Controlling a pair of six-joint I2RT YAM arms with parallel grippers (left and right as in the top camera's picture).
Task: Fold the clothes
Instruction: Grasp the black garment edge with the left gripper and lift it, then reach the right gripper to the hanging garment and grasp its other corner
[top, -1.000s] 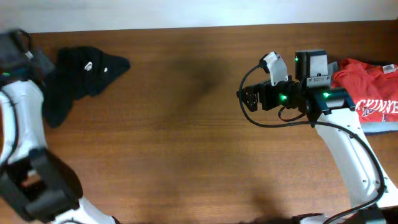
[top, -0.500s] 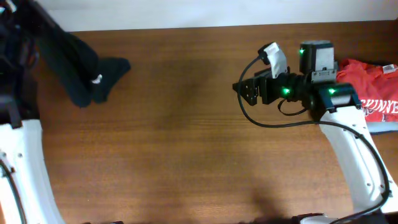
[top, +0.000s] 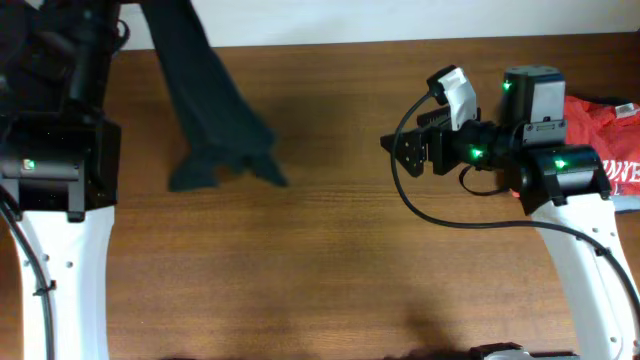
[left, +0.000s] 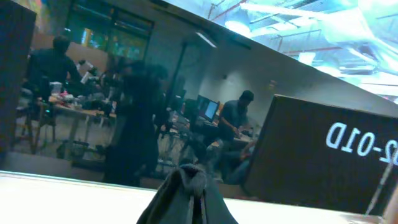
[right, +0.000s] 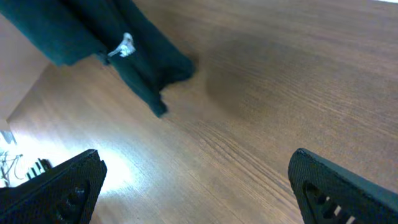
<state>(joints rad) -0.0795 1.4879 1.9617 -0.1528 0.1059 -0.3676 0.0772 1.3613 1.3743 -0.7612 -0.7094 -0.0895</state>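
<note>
The black T-shirt (top: 215, 120) hangs in the air from my raised left gripper (top: 125, 15) at the far left. Its lower end trails over the table's back left part. In the left wrist view a bunched peak of the black T-shirt (left: 189, 196) rises at the bottom middle and hides the fingers. The right wrist view shows the T-shirt (right: 118, 46) with a small white label. My right gripper (top: 400, 150) is open and empty over the table's right middle, well apart from the T-shirt. Its two fingers (right: 199, 186) are spread wide above bare wood.
A red shirt with white lettering (top: 600, 125) lies at the table's right edge, on a grey folded garment (top: 625, 205). The brown wooden table (top: 300, 260) ends at a white strip along its far edge.
My left arm has lifted the black T-shirt off the table's far left corner and swung it up and to the right. My right gripper has shifted slightly and stays open.
</note>
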